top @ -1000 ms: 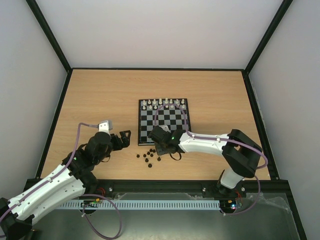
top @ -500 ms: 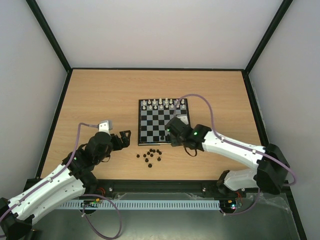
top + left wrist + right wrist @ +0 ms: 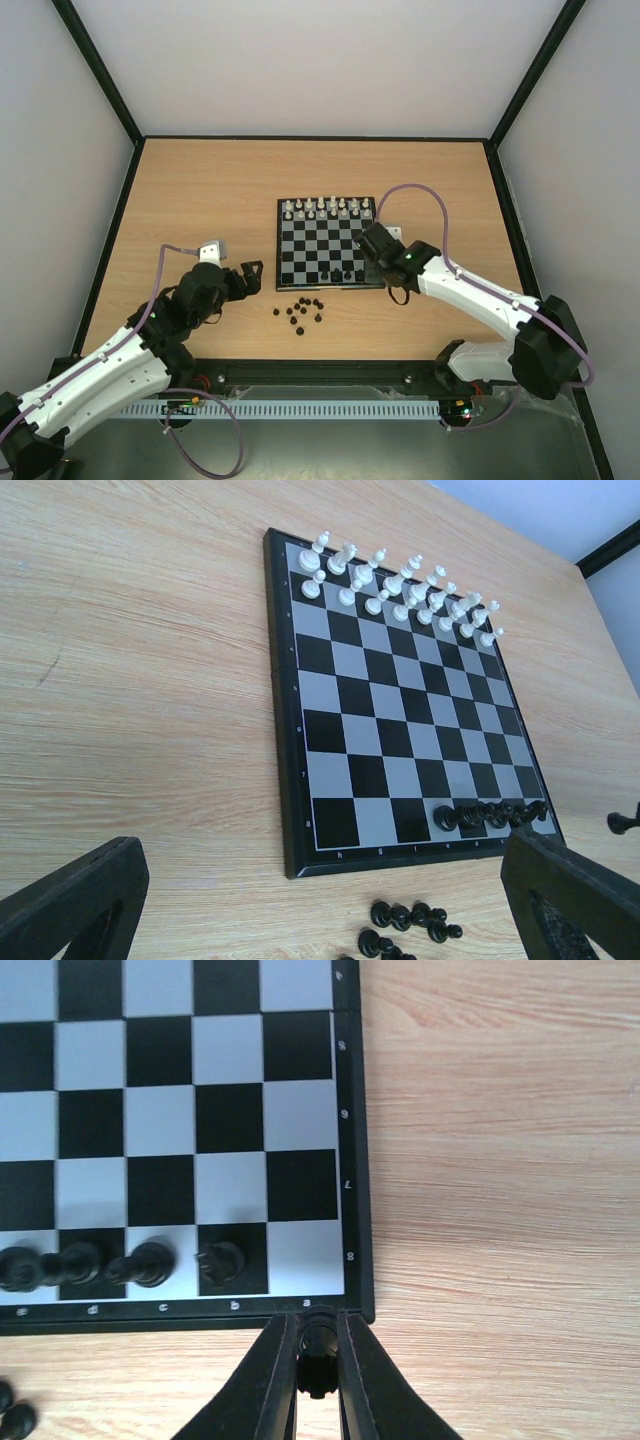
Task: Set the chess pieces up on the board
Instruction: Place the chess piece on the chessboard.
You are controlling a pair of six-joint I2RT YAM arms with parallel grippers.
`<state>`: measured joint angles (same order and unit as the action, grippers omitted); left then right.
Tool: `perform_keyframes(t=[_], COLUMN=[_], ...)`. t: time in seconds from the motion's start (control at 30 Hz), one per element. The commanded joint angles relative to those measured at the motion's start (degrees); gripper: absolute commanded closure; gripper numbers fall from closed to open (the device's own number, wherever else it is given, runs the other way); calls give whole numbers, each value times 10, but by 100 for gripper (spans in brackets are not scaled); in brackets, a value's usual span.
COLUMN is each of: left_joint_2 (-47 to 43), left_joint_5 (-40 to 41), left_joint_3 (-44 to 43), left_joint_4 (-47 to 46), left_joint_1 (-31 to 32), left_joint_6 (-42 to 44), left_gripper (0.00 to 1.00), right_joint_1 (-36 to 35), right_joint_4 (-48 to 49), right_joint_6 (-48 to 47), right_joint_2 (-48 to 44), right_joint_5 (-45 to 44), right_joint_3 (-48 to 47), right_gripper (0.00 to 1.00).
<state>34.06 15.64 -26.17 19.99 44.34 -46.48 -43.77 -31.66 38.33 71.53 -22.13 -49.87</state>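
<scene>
Right wrist view, bottom centre: the right gripper is pinched narrow on one tiny black piece. It hangs just off the lower edge of the board, below the bare corner square at lower right.

Left of that square, a short row of black pieces stands on the board's lowest rank. Four show clearly here, and the left wrist view suggests four too. So the setting-up looks less than half done: half of that rank and all of the next one are bare.

In the top external view, a cluster of loose black pieces lies on the table just below the board's lower edge, waiting to be placed. The left gripper is spread wide and holds nothing, at the lower left beside the board. At the board's upper edge the white pieces stand in two full ranks.

The loose pieces are too small to sort by type. From above, the right wrist hides its own fingers and the held piece. In the left wrist view the cluster is cut off at the bottom edge.
</scene>
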Motion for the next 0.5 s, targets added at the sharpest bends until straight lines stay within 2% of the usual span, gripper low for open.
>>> perform_keyframes(t=[0.0, 0.47], left_joint_2=[1, 9], left_joint_5=[3, 4], left_joint_3=[0, 2], left_joint_4=[-10, -18], left_joint_1=[0, 0], left_joint_6=[8, 11], left_gripper=[1, 0], right_joint_1=[23, 31], right_joint_4=[12, 56], right_joint_6=[-17, -42], right_joint_2=[27, 95], right_joint_5=[20, 38], right_joint_3=[20, 15], right_gripper=[88, 88])
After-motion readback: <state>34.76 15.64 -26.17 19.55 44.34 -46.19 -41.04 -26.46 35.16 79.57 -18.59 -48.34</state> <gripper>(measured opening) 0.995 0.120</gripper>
